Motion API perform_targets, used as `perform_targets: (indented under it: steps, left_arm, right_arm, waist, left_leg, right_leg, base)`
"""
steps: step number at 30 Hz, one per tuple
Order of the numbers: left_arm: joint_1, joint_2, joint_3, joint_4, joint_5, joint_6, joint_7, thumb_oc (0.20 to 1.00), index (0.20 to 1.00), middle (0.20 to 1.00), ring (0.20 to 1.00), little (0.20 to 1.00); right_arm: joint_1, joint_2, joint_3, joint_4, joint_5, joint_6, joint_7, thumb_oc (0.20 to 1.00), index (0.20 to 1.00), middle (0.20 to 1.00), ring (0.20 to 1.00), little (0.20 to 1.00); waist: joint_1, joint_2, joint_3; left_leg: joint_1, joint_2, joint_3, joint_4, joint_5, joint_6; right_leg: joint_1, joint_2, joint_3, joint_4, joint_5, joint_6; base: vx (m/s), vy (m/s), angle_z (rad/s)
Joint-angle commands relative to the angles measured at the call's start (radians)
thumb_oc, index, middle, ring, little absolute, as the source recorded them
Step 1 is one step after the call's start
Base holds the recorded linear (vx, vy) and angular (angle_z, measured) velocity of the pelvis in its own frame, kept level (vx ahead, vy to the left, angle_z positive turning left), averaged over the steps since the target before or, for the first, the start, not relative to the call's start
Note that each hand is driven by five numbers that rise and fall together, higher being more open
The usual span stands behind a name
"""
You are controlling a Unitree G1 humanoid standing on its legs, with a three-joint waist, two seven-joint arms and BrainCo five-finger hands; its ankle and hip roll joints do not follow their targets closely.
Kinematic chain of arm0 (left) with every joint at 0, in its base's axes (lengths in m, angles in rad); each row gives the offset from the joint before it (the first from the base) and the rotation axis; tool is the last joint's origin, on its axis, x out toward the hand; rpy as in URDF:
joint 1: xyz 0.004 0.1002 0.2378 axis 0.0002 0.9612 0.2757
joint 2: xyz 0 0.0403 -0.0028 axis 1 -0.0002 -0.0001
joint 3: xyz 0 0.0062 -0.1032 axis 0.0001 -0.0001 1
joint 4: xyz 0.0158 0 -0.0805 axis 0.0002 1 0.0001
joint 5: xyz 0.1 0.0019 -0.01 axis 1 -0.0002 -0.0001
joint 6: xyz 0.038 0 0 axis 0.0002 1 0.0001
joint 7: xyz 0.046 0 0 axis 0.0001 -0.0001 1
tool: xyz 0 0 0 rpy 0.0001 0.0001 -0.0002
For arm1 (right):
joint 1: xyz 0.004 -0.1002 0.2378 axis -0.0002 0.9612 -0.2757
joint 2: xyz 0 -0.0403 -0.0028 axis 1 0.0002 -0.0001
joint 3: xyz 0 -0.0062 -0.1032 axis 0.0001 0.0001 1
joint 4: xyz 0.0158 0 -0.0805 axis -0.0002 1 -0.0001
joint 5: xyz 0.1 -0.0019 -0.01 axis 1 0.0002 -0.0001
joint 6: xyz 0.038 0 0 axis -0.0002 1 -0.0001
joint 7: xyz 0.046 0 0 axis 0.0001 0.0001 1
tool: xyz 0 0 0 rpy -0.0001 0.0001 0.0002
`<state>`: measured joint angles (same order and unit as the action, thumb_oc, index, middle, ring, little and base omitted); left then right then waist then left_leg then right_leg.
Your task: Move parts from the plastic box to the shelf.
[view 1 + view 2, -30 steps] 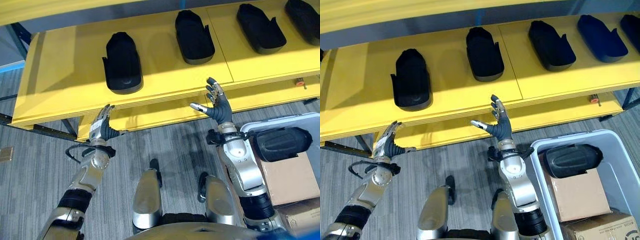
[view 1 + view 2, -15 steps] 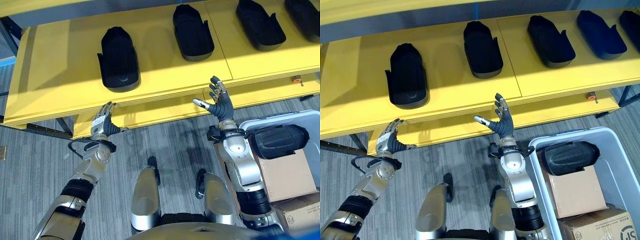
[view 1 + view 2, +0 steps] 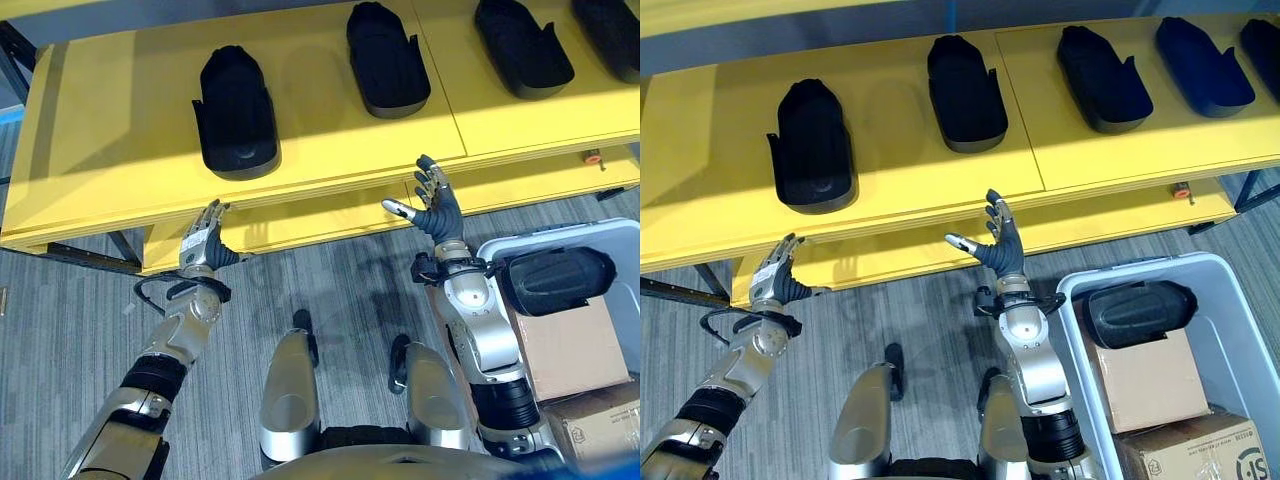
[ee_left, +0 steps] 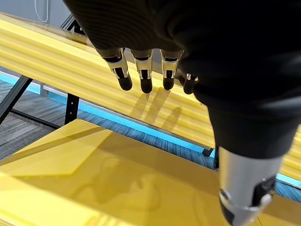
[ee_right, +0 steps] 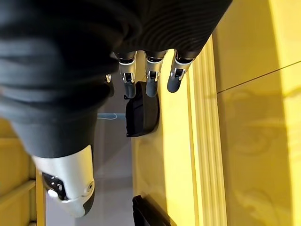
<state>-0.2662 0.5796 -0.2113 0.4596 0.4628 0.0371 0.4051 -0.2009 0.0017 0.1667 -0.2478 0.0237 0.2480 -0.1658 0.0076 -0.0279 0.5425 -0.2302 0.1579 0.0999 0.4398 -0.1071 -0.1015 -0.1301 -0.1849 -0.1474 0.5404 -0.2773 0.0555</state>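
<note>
Shelf [image 3: 730, 140], yellow and broad, runs across the upper part of the frame and carries a row of black parts: one at upper left [image 3: 812, 145], one at upper centre [image 3: 965, 92], and more toward the upper right [image 3: 1102, 78]. Below its front edge, a second yellow level shows. At lower right stands the plastic box [image 3: 1230, 300], pale blue-grey, holding another black part [image 3: 1137, 312] laid across its upper end, with cardboard cartons [image 3: 1145, 382] beneath it; the lowest carton bears dark print too small to make out. The right robot hand [image 3: 998, 247], at centre, is raised before the shelf edge, fingers spread and empty, just left of the box. The left robot hand [image 3: 777, 282], at lower left, is likewise relaxed and empty, close under the shelf edge.
</note>
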Motion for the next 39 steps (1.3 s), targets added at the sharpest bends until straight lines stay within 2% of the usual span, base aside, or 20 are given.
perform_targets:
  steps: [1,24,32,39]
  left_arm:
    - [-0.035,0.074,-0.006,0.012,0.013,0.002,0.027,1.000,1.000,1.000,1.000,1.000]
    - [-0.189,0.141,-0.125,0.007,0.030,0.020,0.002,1.000,1.000,1.000,1.000,1.000]
    - [-0.200,0.155,-0.147,-0.045,0.045,0.023,-0.011,1.000,1.000,1.000,1.000,1.000]
    - [-0.242,0.160,-0.198,-0.004,0.040,0.027,-0.025,1.000,1.000,1.000,1.000,1.000]
  right_arm:
    - [-0.029,0.049,-0.035,-0.057,0.003,-0.032,0.003,1.000,1.000,1.000,1.000,1.000]
    - [-0.026,0.045,-0.044,-0.048,-0.002,-0.022,0.009,1.000,1.000,1.000,1.000,1.000]
    - [-0.018,0.042,-0.052,-0.058,-0.002,-0.020,0.011,1.000,1.000,1.000,1.000,1.000]
    - [-0.013,0.036,-0.059,-0.056,-0.007,-0.018,0.011,1.000,1.000,1.000,1.000,1.000]
  waist:
    - [-0.011,-0.018,-0.023]
    - [-0.037,-0.021,-0.023]
    - [-0.041,-0.018,-0.023]
    - [-0.048,-0.017,-0.023]
  left_leg:
    - [0.124,0.050,-0.006,-0.086,0.219,-0.086]
    - [0.123,0.046,-0.004,-0.088,0.221,-0.095]
    - [0.124,0.044,-0.003,-0.089,0.222,-0.094]
    - [0.118,0.044,-0.003,-0.086,0.223,-0.096]
  right_leg:
    - [-0.001,-0.087,0.053,0.025,0.322,0.013]
    - [-0.010,-0.103,0.059,0.027,0.325,0.014]
    - [-0.015,-0.106,0.060,0.034,0.326,0.015]
    - [-0.023,-0.108,0.062,0.035,0.328,0.015]
  base:
    - [0.00,0.000,0.00]
    - [0.00,0.000,0.00]
    - [0.00,-0.002,-0.01]
    - [0.00,0.000,0.00]
